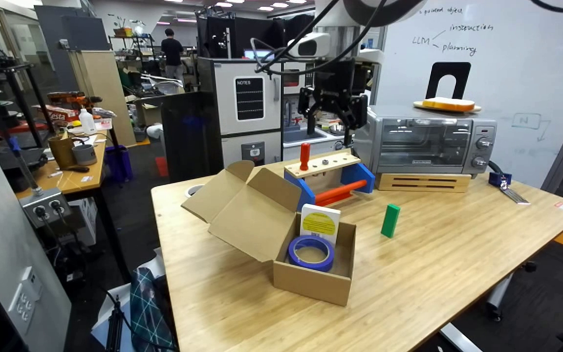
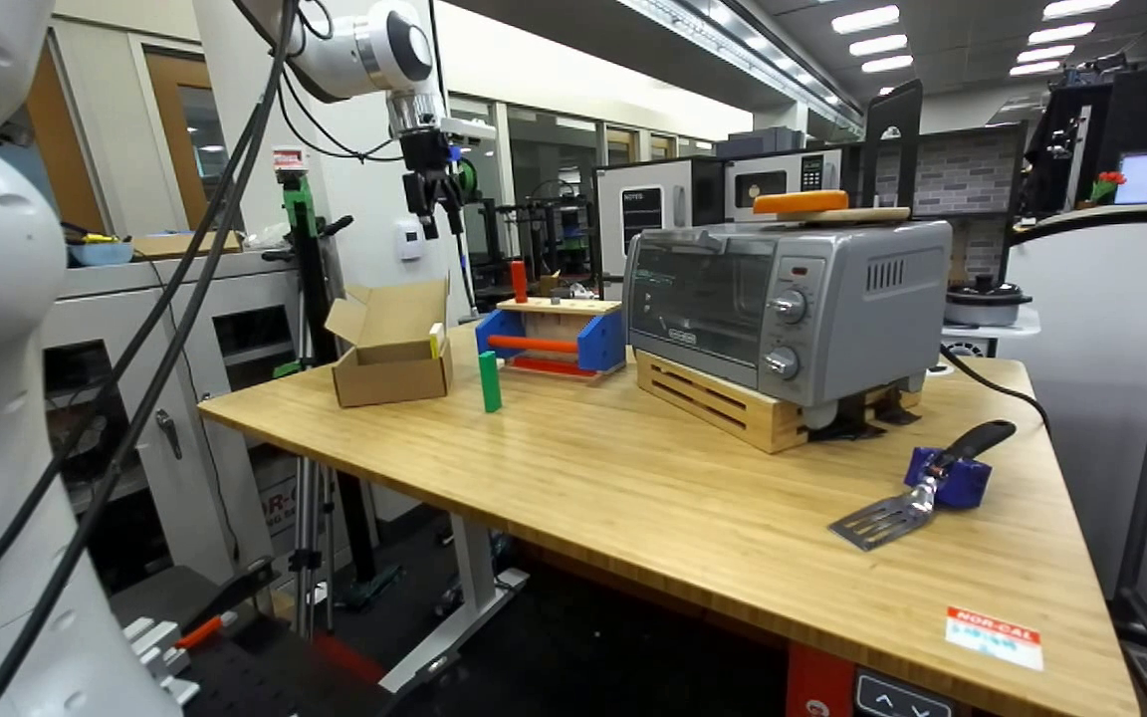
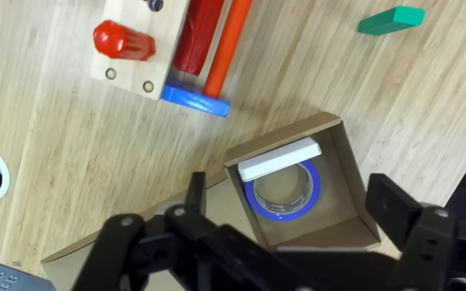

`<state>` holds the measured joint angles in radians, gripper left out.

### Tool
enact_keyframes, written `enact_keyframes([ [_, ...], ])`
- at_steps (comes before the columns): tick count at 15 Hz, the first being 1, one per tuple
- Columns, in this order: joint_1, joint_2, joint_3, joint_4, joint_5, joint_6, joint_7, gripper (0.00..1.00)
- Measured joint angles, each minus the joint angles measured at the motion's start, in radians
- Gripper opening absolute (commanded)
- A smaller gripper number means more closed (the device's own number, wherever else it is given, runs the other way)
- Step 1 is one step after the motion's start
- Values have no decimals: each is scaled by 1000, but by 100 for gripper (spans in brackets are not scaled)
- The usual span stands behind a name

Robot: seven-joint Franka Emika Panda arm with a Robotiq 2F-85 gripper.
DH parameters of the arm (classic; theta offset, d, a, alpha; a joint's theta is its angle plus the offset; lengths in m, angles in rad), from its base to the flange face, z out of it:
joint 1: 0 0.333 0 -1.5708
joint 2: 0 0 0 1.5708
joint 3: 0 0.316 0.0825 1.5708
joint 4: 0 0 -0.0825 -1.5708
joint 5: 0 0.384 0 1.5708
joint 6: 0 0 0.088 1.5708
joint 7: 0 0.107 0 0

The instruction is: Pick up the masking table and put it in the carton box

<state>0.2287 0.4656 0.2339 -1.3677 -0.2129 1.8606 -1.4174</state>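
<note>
The spread black claw (image 3: 286, 185) is holding nothing. The round blue tape (image 1: 312, 264) is sitting in the brown cardboard box (image 1: 313, 286), likely light, stiff, with a pinchable rim.

Tape roll (image 3: 316, 186) and carton box (image 1: 311, 286), partly covered

In the wrist view a white box (image 3: 279, 159) overlaps the roll's upper edge, and the jaws, standing wide apart, cover part of the carton box's flaps; the toy rack (image 3: 166, 40) and a white ring (image 3: 6, 173) are cropped by that view's edges. In an exterior view the carton's outer wall (image 2: 392, 383) hides the roll altogether; in both exterior views the robot arm (image 2: 344, 60) is cut off. Print on the white box's yellow label (image 1: 320, 223) and handwriting on a sticker (image 2: 992, 642) are too small to read; a distant person (image 1: 171, 49) is blurred.
</note>
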Motion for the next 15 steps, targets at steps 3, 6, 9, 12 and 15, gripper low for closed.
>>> enact_keyframes([
  [3,-23,-62,-16,-113,1,21,43,100],
  [6,-54,-109,-46,-207,1,46,100,100],
  [9,-91,-165,-67,-287,16,74,144,100],
  [12,-92,-186,-65,-313,25,86,158,100],
  [15,-91,-186,-65,-317,25,93,163,100],
])
